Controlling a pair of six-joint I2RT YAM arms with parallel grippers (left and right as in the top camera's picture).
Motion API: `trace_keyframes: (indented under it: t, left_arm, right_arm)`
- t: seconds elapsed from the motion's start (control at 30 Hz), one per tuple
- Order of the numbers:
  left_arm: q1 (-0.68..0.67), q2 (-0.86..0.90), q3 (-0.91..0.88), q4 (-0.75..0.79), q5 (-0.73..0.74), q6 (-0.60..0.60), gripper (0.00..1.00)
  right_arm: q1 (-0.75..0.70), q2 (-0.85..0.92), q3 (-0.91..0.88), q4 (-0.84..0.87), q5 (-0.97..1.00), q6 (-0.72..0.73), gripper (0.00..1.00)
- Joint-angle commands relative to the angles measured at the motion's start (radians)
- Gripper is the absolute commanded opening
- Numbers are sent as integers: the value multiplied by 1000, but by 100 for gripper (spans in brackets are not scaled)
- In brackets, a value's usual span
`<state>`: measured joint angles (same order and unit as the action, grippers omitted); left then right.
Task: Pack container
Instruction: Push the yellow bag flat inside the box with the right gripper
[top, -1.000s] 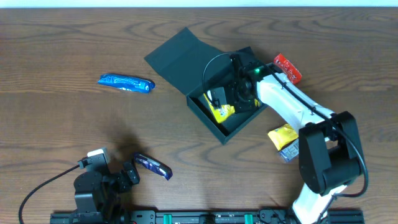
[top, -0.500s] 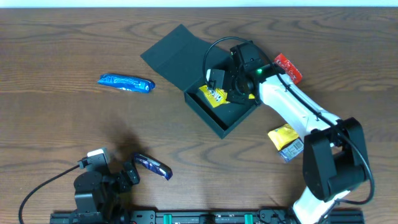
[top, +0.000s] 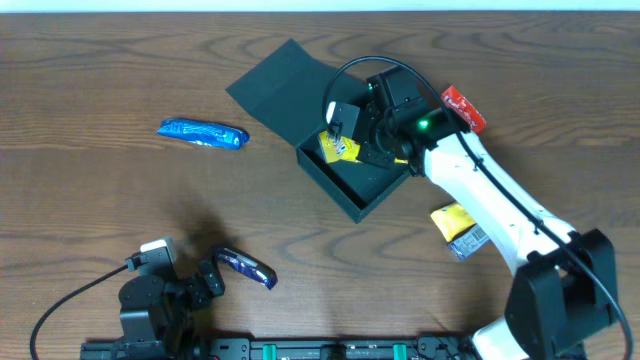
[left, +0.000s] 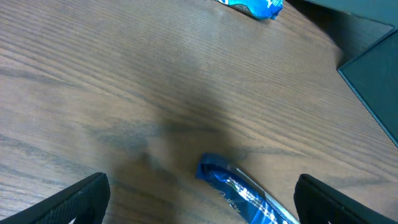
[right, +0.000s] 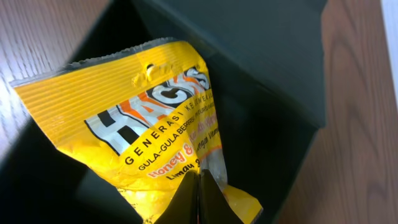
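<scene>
**Right tool**: jaws pinched tight on the lower edge of a yellow snack packet, which is held over the inside of the open container.
**Right arm**: stretched diagonally from the near-right base to the container.
**Container:** mid-table, lid flap laid back to the left.
**Left tool**: jaws wide, holding nothing, low at the near-left edge, with a dark blue packet just ahead of it.
**Loose on table:**
- bright blue packet
- red packet
- second yellow packet

my gripper pinches the lower edge of a yellow snack packet over the dark box, brown wooden table beside it.
</scene>
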<state>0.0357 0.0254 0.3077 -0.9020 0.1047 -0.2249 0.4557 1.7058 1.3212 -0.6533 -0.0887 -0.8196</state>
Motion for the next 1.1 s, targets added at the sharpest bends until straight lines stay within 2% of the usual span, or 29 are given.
trace_keyframes:
  t: [0.0,0.13,0.53,1.07]
  left_arm:
    - [3,-2,-15,-62,-3,8,95]
    - [3,-2,-15,-62,-3,8,95]
    - [3,-2,-15,-62,-3,8,96]
    - [3,-2,-15,-62,-3,8,95]
  right_arm:
    - [24,-42,18,6,16,137,2]
    - [48,-67,18,23,113,324,1]
    - [53,-77,18,50,263,556,1]
    - [11,-18,3,60,309,562,1]
